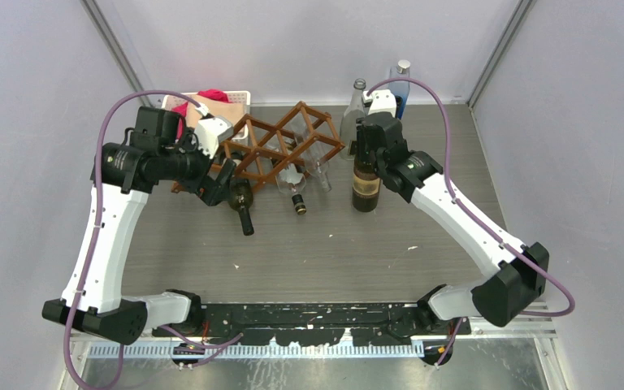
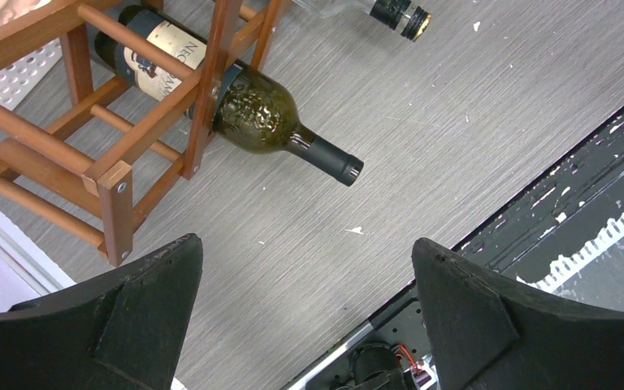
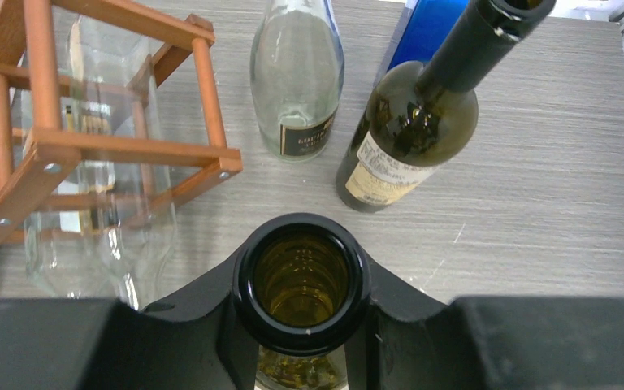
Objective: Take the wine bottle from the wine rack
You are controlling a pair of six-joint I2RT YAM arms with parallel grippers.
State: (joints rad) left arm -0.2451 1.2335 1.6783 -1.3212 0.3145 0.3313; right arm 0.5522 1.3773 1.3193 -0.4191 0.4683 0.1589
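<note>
Top external: beside the wine rack [image 2: 118, 203], the wine bottle [image 1: 366, 185], judged heavy and slippery, is clamped at its neck by right fingers [image 3: 171, 333]; left fingers [image 2: 146, 317] are spread wide.

- wine rack [image 1: 284, 146]: reddish-brown wood.
- racked wine bottle [image 2: 264, 122]: dark green glass, cream label, black capsule.
- uncorked wine bottle [image 3: 302, 280]: olive-green glass, dark rim.
- table [image 2: 439, 138]: grey, fine streaked grain, white flecks.
- clear bottle [image 3: 296, 73]: black label.
- blue bottle [image 3: 422, 41]: deep blue.
- basket [image 2: 24, 73]: white, perforated.
</note>
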